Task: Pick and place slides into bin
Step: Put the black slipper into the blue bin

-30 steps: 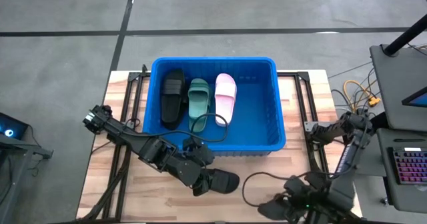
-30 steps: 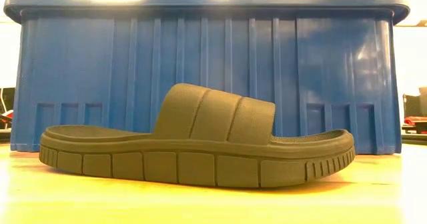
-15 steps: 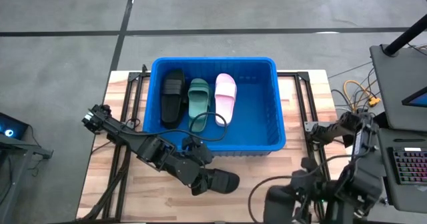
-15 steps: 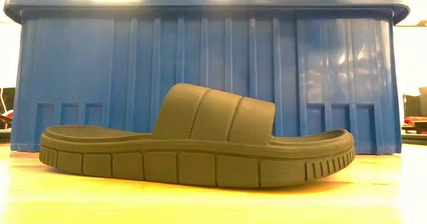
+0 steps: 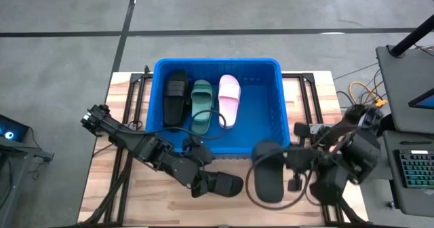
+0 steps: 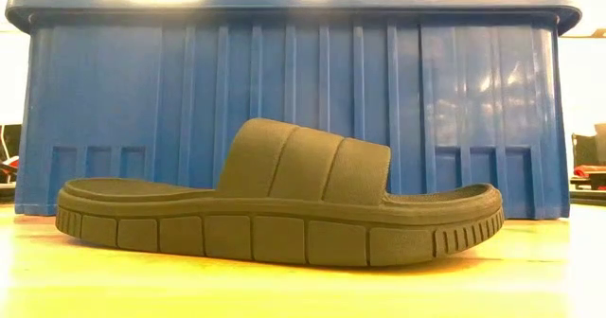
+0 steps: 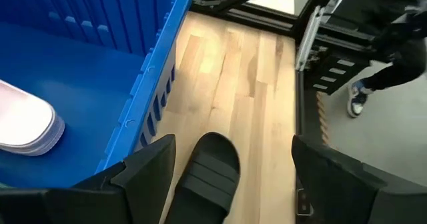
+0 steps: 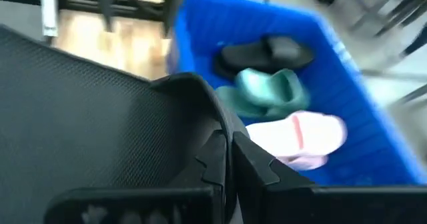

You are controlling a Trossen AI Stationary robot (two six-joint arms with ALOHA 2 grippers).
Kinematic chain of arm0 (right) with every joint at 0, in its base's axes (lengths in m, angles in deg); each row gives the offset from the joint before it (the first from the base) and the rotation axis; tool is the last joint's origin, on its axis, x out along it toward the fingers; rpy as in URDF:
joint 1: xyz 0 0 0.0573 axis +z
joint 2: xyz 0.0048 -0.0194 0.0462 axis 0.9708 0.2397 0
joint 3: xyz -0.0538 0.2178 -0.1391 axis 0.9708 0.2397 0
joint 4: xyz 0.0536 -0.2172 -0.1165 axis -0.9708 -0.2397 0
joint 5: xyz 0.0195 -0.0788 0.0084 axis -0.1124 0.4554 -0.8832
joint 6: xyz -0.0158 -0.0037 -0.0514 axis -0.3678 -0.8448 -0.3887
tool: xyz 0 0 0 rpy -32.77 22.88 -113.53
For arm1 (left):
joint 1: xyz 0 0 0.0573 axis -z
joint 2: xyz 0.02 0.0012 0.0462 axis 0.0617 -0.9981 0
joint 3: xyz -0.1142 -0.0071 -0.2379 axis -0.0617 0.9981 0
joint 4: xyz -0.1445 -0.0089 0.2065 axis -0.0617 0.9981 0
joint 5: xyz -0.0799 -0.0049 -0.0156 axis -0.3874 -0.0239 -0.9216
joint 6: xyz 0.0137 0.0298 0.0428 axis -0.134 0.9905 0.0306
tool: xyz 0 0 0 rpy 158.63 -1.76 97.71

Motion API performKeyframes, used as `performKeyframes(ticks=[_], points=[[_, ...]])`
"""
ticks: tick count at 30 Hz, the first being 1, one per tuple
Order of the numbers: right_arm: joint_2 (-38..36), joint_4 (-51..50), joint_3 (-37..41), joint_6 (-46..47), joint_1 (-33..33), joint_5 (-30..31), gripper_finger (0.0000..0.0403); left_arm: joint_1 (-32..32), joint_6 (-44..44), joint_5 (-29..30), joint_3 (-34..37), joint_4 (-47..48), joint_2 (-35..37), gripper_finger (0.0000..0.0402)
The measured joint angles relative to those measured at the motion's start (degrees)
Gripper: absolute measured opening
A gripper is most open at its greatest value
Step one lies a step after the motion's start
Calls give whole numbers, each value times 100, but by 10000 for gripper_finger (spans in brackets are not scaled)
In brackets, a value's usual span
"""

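The blue bin stands at the table's far middle. A black slide, a green slide and a pink slide lie side by side on its floor. Another dark slide rests sole-down on the wood in front of the bin's near wall. My left gripper hangs open above that slide, a finger on either side, apart from it. My right gripper is shut on a further dark slide, held up by the bin's near right corner. My right gripper pinches the dark slide's long side edge between its two fingers. The fingers come from the table's right, slanting down. The slide is lifted clear of the table, its broad textured face turned toward the wrist camera.
Metal frame rails flank the bin. A keyboard and cables lie off the table's right edge. A person's leg and shoe show beyond the table. Bare wood lies left of the bin.
My right gripper has risen from the table's near edge and gone toward the bin, rolling its wrist. It stays shut and has carried the dark slide up, clear of the table. My left gripper and the slide under it have kept still.
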Motion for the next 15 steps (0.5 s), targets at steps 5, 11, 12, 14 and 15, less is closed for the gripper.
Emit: performKeyframes(ticks=[5,11,12,14,15], points=[[-342,3,151,-1092,-325,235,8,20,11,-60,0,8,201,283],[-841,0,611,-1817,-967,242,8,15,196,52,0,21,347,283],[-928,2,704,-1888,-1088,223,8,9,224,131,0,32,349,283],[-1113,28,926,-2008,-1298,157,8,-29,227,258,0,73,349,283],[-1213,93,1048,-2081,-1396,63,8,-46,225,296,0,130,349,283]])
